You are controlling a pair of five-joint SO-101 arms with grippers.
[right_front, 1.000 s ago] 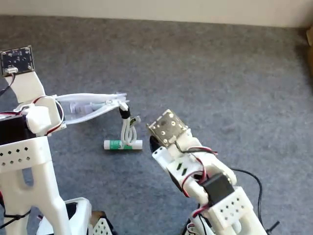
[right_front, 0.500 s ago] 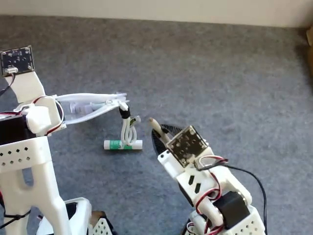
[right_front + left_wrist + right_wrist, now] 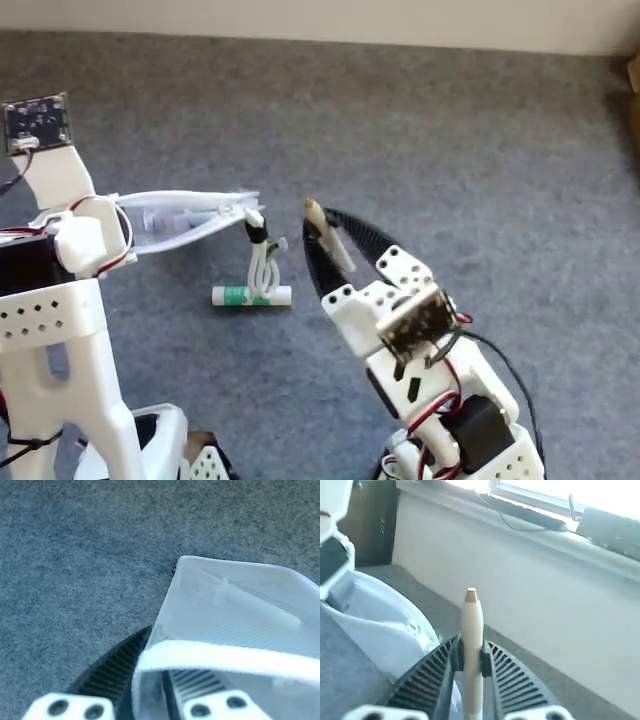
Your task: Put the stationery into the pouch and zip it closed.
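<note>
Pouch (image 3: 185, 220) loading is the step in hand, and by my reading it is partly done: faint shapes show through its clear wall, one pen (image 3: 328, 238) is in the air, and a green-banded tube (image 3: 250, 295) lies on the grey worktop (image 3: 450, 150) just beside the pouch's zip end, under a white cord loop (image 3: 262, 265) that hangs from that end.

The left fingers (image 3: 112, 672) are narrowed onto the pouch's rim, one ribbed finger outside the wall and one inside it, holding that end of the pouch (image 3: 235, 615) up and its mouth open. The left arm stands at the end of the pouch away from the zip pull.

The right fingers (image 3: 425, 680) are clamped on the pen (image 3: 472, 630) around its middle, so the tan tip sticks out well past them. The right arm is raised off the worktop, near the pouch's zip end but apart from it, with the pen tilted and its tip aimed roughly toward the pouch (image 3: 385, 625).

The next move likely calls for lining the pen up with the long slit, tip first, and lowering it into the mouth before letting go. After that the tube remains, then the zip.
</note>
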